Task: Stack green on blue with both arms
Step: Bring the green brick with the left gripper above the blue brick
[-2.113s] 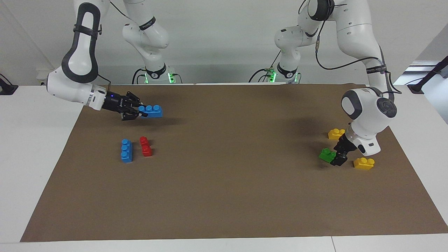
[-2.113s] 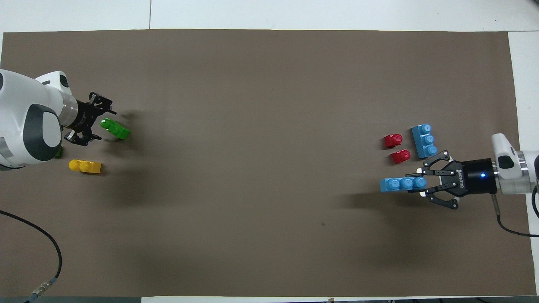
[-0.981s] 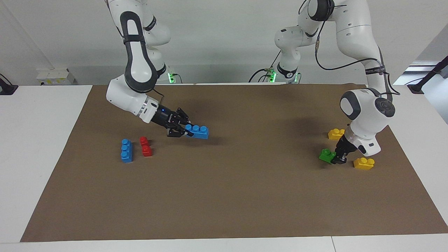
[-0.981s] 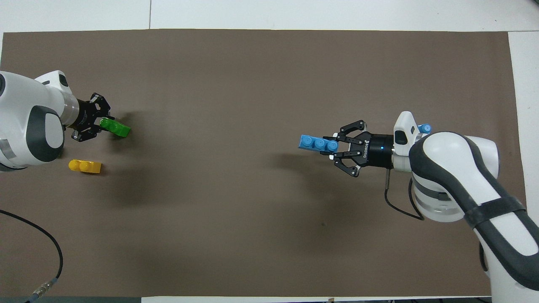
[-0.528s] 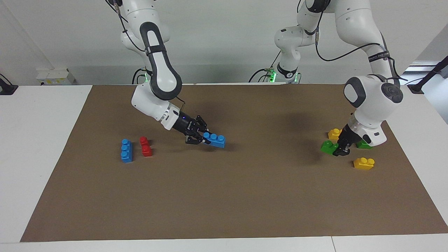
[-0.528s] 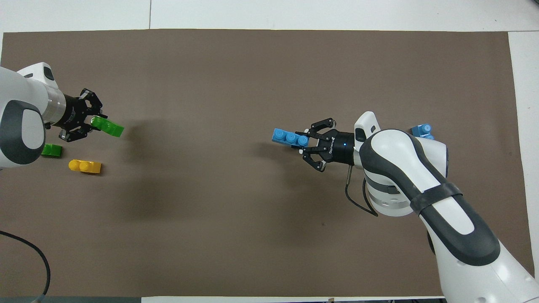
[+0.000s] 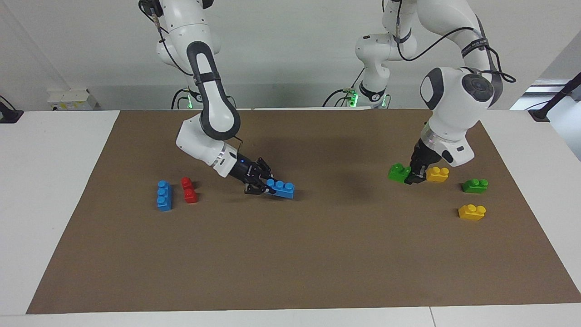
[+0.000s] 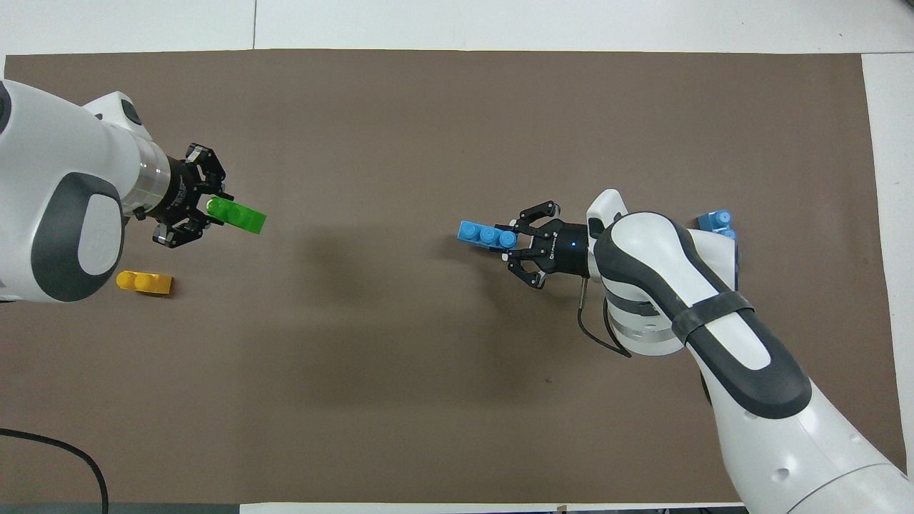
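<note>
Your right gripper (image 7: 265, 187) has swung the blue brick (image 7: 281, 188) in from the upper left of the facing frame to just left of center, and the brick now is held in the air, low above the mat (image 7: 290, 272). Your left gripper (image 7: 412, 176) has lifted the green brick (image 7: 399, 172) off the mat at the right and carried it up and leftward, uncovering a second green brick (image 7: 475, 185) that lay under the wrist. So both pickups look done and the carry toward the middle is on; green and blue are still well apart.

Both sets of jaws are clamped. The blue brick sticks out from the right fingertips toward center frame, gripped at one end, studs up. The green one projects the same way from the left fingertips, tilted slightly. The spare blue brick (image 7: 164, 195) and the two red bricks (image 7: 189, 190) lie untouched at left, the yellow bricks (image 7: 471, 212) at right.
</note>
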You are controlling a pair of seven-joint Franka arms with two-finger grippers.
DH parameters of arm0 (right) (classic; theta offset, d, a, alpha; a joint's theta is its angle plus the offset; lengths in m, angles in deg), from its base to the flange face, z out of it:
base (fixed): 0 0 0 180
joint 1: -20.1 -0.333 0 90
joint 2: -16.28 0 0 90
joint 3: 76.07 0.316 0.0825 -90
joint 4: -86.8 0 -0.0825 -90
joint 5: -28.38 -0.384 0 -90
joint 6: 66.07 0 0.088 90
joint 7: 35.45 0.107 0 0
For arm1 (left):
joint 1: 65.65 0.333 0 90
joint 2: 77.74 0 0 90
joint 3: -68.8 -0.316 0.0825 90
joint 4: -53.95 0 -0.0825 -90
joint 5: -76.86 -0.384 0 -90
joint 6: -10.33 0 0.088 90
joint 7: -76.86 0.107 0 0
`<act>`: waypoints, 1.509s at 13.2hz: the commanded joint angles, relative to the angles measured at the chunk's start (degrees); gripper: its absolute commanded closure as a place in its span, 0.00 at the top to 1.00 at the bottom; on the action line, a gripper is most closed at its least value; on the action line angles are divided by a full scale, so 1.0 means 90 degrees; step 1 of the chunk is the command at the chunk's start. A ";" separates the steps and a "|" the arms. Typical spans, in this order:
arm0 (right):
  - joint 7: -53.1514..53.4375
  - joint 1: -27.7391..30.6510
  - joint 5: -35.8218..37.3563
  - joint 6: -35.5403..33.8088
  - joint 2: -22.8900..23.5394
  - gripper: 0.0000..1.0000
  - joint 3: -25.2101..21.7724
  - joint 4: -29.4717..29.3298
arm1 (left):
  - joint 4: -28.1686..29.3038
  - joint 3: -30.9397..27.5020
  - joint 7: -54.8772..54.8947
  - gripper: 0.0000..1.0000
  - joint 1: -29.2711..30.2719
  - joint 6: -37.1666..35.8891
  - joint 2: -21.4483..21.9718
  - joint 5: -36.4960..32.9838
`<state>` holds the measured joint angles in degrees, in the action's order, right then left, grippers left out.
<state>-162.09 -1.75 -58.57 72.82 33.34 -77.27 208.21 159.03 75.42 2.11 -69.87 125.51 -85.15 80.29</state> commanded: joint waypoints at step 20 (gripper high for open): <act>-0.1241 -0.0434 -0.1131 0.0417 0.0223 0.00 0.0026 0.0123 | -0.0015 -0.0053 -0.4896 0.00 -0.3124 0.1011 -0.0328 -0.0782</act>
<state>-171.27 -5.95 -66.99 76.58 35.48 -77.20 209.00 158.76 75.75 -38.92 -96.45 132.40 -87.22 74.68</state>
